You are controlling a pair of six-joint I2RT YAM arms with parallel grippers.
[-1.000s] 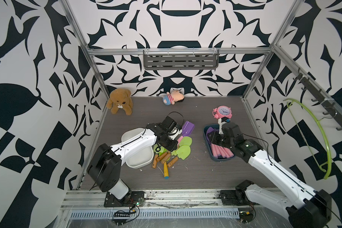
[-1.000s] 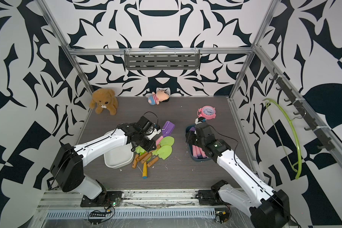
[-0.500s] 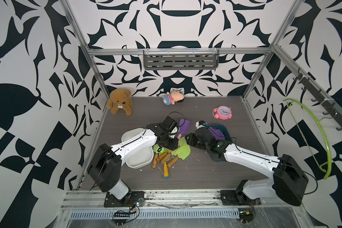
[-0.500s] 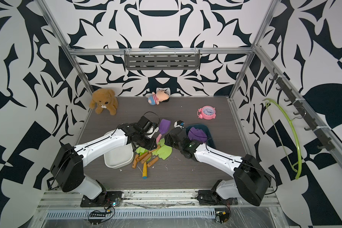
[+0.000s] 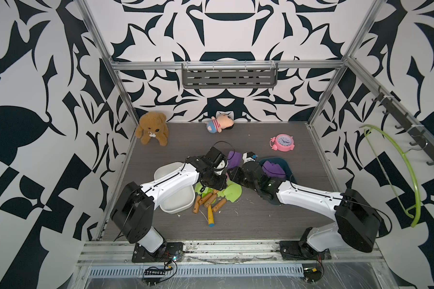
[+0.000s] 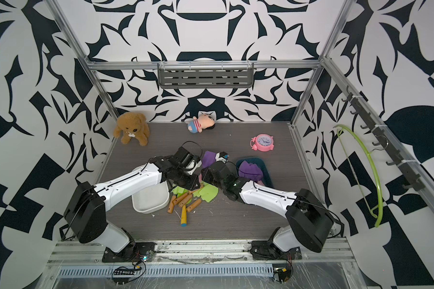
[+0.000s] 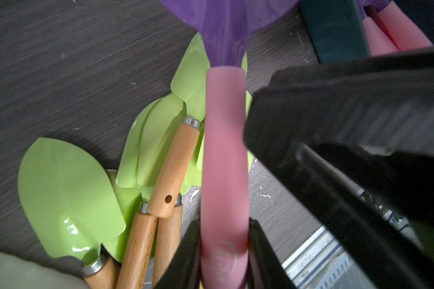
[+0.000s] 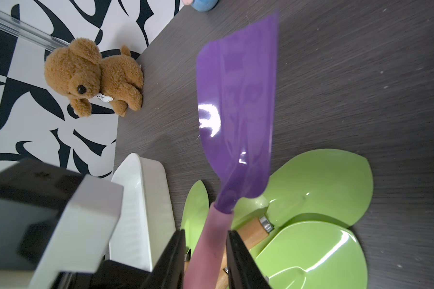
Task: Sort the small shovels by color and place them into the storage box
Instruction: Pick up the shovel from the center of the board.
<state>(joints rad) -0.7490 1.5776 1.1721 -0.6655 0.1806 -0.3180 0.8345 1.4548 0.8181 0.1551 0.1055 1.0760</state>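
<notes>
Two grips on one tool: the left gripper (image 7: 223,225) is clamped on the pink handle of a purple shovel (image 8: 236,112), and the right gripper (image 8: 206,237) pinches that same handle nearer the blade. I see this shovel held above the green shovels (image 5: 232,194), which lie heaped on the table (image 5: 261,140) just beside the white box (image 5: 176,206). More purple shovels (image 5: 273,169) sit in the dark blue box (image 5: 285,161) on the right arm's side.

Purple shovel (image 7: 223,155) runs off the left wrist view (both ends).
</notes>
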